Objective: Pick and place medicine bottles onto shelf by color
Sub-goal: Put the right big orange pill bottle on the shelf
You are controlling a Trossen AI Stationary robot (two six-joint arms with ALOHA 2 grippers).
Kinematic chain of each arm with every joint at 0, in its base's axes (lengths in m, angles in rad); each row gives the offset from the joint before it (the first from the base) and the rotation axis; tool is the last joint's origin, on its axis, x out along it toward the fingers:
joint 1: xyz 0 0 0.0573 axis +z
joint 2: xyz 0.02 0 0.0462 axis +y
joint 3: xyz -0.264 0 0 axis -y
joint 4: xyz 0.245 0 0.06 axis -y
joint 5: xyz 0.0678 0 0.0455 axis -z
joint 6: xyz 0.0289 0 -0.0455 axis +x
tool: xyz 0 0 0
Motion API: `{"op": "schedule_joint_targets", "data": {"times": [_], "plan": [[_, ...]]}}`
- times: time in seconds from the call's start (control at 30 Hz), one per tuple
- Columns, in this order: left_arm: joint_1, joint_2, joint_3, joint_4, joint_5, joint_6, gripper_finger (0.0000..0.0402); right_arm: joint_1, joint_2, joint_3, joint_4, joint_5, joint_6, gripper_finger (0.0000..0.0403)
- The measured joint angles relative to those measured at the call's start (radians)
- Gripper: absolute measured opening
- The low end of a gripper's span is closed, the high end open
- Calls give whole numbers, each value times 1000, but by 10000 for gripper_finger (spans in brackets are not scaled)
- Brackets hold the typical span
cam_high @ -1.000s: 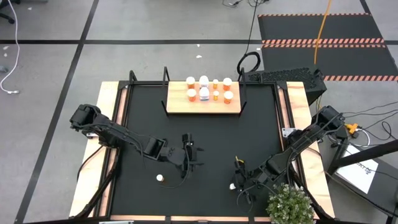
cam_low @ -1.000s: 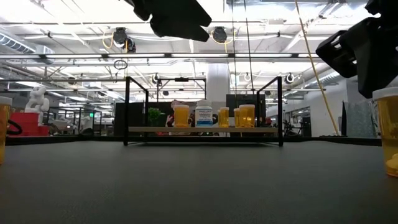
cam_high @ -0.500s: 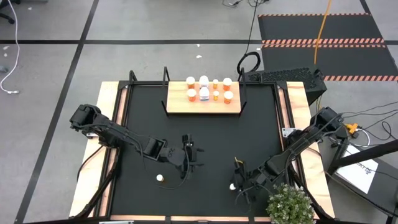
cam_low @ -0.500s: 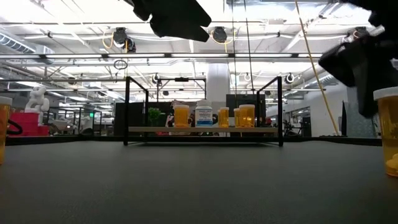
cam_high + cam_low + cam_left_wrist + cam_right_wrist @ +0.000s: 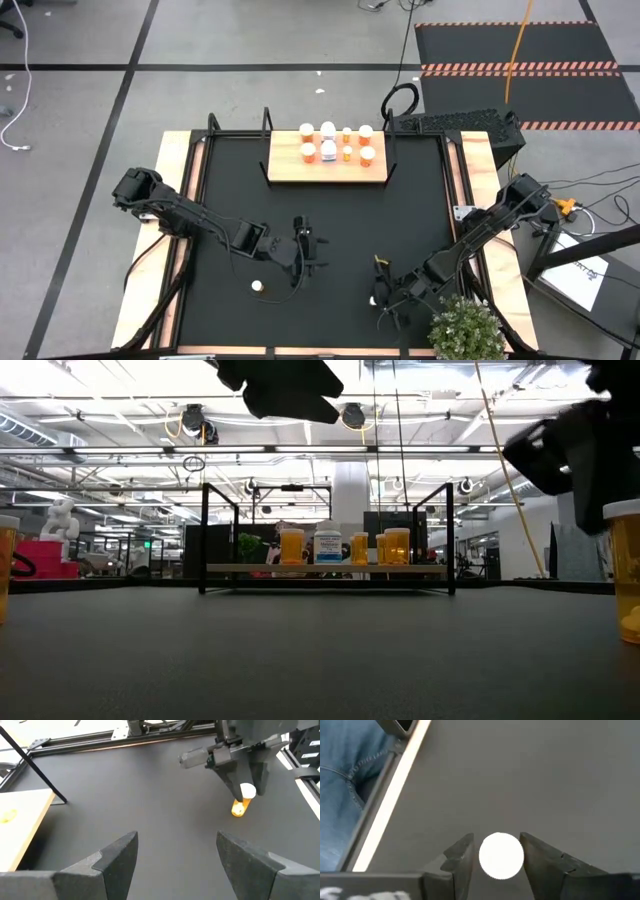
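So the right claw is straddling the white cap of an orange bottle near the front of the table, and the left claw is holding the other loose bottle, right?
Not quite. The right claw does straddle the orange bottle, but the left claw holds nothing; the left wrist view shows it open and empty. The other loose bottle stands on the table.

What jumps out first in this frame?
The right gripper at the table's near edge, its fingers either side of an orange bottle's white cap, small gaps showing. Next, the shelf at the far edge, already holding eight bottles. The left gripper hangs open mid-table, one more bottle standing near it.
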Motion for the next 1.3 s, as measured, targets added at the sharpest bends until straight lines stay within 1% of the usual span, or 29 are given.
{"op": "schedule_joint_targets", "data": {"times": [0.27, 0.33, 0.4, 0.5, 0.73, 0.8, 0.87, 0.97, 1.13, 1.3], "plan": [[0, 0, 0, 10, 0, -2, 271, -10, -39, 0, 6, 11, -25, 112], [0, 0, 0, 8, 0, -1, 271, -8, -39, 0, -1, 6, -25, 110], [0, 0, 0, 4, 0, -1, 271, -7, -39, 0, -3, 24, -10, 114], [0, 0, 0, 4, 0, -1, 271, -8, -39, 0, -15, 29, 7, 137], [-1, 0, 0, 3, 0, 2, 271, -6, -39, 0, -50, 30, 37, 217], [-1, 0, 0, 3, 0, 2, 271, -6, -39, 0, -58, 28, 38, 231], [0, 0, 0, 3, 0, 2, 271, -6, -39, 0, -58, 26, 37, 235], [0, 0, 0, 3, 0, 2, 271, -6, -39, 0, -58, 23, 35, 226], [0, 0, 0, 3, 0, 1, 271, -6, -38, -25, -41, -1, 35, 187], [0, 0, 0, 3, 0, 1, 271, -6, -38, -55, 31, -2, 26, 146]]}}
